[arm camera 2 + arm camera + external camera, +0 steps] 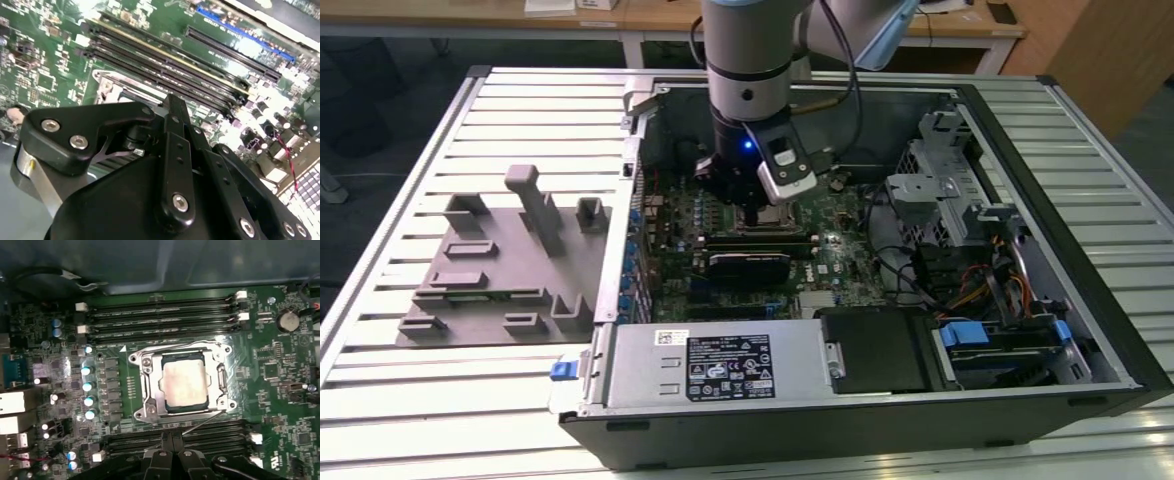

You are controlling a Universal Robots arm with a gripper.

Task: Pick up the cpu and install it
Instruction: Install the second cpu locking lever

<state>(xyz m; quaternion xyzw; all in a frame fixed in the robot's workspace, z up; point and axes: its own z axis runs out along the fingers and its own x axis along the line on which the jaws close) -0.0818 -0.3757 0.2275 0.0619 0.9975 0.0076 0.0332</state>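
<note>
Already the cpu (184,383) lies flat in the socket frame (181,385) on the motherboard (280,390) — apart from the tool (172,452), whose black fingers (166,445) are pressed together with nothing between them. From the exterior view, the arm (750,80) reaches down into the open computer case (1067,330) on the slatted desk (400,390) — grey fixture blocks (507,260) beside it.

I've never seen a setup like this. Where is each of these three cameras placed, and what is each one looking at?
Exterior view: off the arm, above the table, looking down at the open computer case; the arm and end effector show.
First wrist view: on the arm, looking down at the cpu in its socket; the linkage shows.
Second wrist view: on the arm, low, looking along the end effector toward the memory slots.
Shared: all show the green circuit board.
</note>
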